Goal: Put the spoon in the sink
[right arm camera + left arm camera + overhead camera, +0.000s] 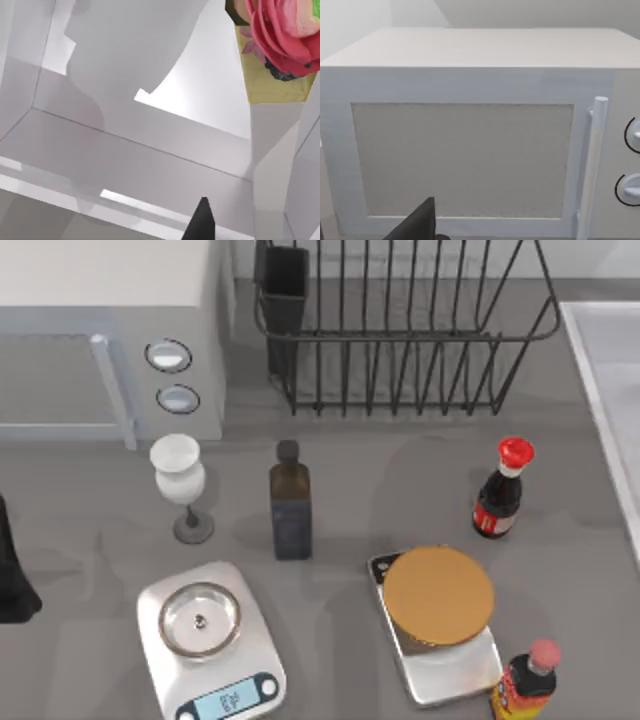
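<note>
Two kitchen scales (212, 645) stand on the table in the top view, the sink (606, 390) lies at the right edge, and my left arm (15, 575) sits at the left edge. From the left wrist, one dark fingertip (422, 222) faces the white microwave (470, 135); whether the jaws are apart, I cannot tell. From the right wrist, a dark fingertip (201, 222) is over the sink's pale inside, the spoon (280, 45) with its red end is close by, and here also the jaws' state is unclear.

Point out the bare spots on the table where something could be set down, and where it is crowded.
Bare grey table lies at the left, between the microwave and the round-pan scale. Another bare strip lies between the dish rack and the red-capped bottle. The front right is crowded: the disc-topped scale and a pink-capped bottle.
</note>
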Robot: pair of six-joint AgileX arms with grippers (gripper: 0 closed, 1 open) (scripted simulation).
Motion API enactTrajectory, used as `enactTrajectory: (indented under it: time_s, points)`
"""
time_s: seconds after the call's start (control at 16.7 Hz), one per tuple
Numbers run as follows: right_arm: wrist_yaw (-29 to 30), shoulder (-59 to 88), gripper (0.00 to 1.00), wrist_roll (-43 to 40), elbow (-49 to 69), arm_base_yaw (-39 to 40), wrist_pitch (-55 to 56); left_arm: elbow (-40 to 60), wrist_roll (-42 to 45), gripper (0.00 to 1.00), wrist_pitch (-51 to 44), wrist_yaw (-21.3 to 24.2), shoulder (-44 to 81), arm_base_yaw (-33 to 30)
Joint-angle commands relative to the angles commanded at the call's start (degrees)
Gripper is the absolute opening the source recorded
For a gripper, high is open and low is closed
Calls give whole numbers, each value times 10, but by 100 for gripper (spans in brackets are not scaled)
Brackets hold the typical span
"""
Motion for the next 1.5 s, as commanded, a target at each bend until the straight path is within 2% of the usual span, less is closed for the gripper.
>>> enactTrajectory:
  time_s: [0.3,0.6,1.08,1.26,1.5]
  points:
    - [2,173,0,62,270,54,-66,0,0,100,0,0,0,0]
    - [6,261,0,101,398,88,-93,0,0,100,0,0,0,0]
    - [6,264,0,105,398,87,-86,0,0,100,0,0,0,0]
    - [5,242,0,105,338,89,-44,0,0,100,0,0,0,0]
    - [5,204,0,105,201,91,37,0,0,100,0,0,0,0]
